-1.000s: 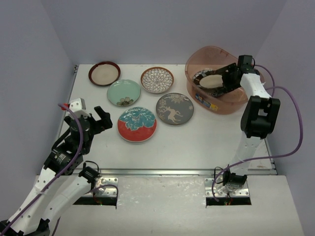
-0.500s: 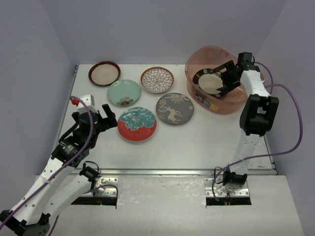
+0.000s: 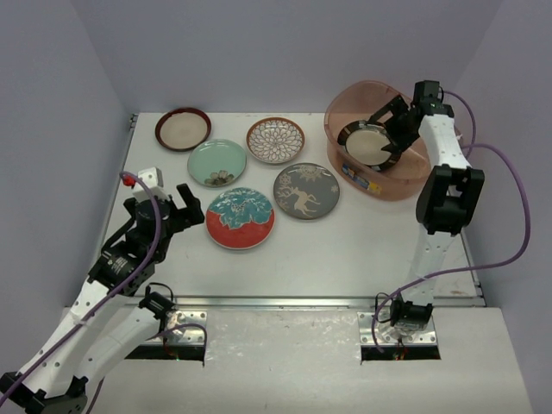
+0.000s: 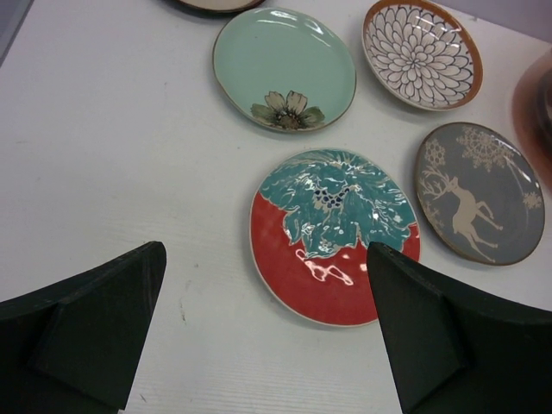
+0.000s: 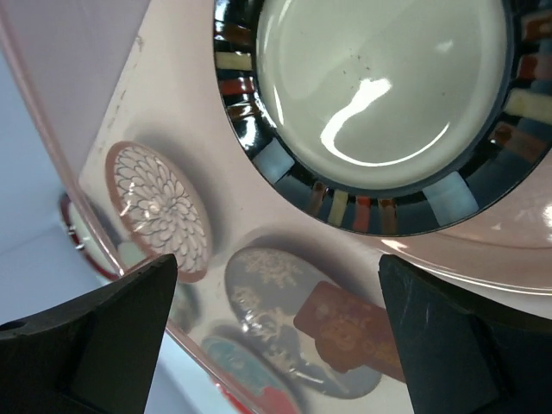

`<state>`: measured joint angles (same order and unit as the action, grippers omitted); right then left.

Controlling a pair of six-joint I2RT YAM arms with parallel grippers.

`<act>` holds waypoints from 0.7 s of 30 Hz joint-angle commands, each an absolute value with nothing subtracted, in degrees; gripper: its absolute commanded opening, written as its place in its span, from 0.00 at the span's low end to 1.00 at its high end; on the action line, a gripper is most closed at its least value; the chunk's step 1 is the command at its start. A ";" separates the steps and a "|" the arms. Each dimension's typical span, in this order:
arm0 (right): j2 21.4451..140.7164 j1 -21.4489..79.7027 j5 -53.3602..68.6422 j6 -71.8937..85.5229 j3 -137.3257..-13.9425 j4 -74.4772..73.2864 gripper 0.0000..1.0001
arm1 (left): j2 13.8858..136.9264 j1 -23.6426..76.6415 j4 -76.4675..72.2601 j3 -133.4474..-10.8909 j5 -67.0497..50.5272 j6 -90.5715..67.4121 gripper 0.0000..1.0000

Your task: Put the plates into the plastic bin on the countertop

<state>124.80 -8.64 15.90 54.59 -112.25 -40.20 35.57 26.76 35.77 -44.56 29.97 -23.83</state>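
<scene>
Countertop (image 3: 362, 250) bearing five plates, all flat and apart from one another, on its left and middle: dark-rimmed cream plate (image 3: 183, 128) at the far left, brown lattice plate (image 3: 275, 141) to its right, mint green plate (image 3: 216, 162) nearer, grey deer plate (image 3: 306, 191) at the middle, red-and-teal plate (image 3: 240, 218) nearest. The plastic bin (image 3: 401, 183) stands at the far right, close to the table's right edge, with the black-striped plate (image 3: 369, 144) inside it. The right gripper (image 3: 385, 136) hangs within the bin's high walls, jaws spread wide and grasping nothing, the striped plate just beyond them. The left gripper (image 3: 179, 208), likewise released, hovers just left of the red-and-teal plate. Open white surface runs from the plates to the metal rail (image 3: 285, 302) at the near edge.
</scene>
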 commanded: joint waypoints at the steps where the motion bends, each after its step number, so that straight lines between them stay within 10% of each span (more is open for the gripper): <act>1: 109.53 -2.93 7.69 44.59 -118.47 -37.74 0.99 | 38.64 27.25 34.43 -45.67 31.93 -24.11 1.00; 9: 83.92 6.78 18.19 38.66 -98.41 -29.98 0.99 | 39.07 25.50 34.86 -46.16 33.69 -25.00 1.00; 13: 72.56 12.39 27.78 48.76 -65.30 -9.95 0.99 | 39.81 21.99 34.42 -46.24 32.51 -24.52 1.00; 21: 85.37 31.64 24.79 57.63 -46.17 12.52 0.99 | 39.06 21.53 34.28 -45.62 32.29 -24.61 1.00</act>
<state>78.70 23.74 24.22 50.68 -51.74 -0.63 40.03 21.94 36.23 -44.56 32.08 -24.47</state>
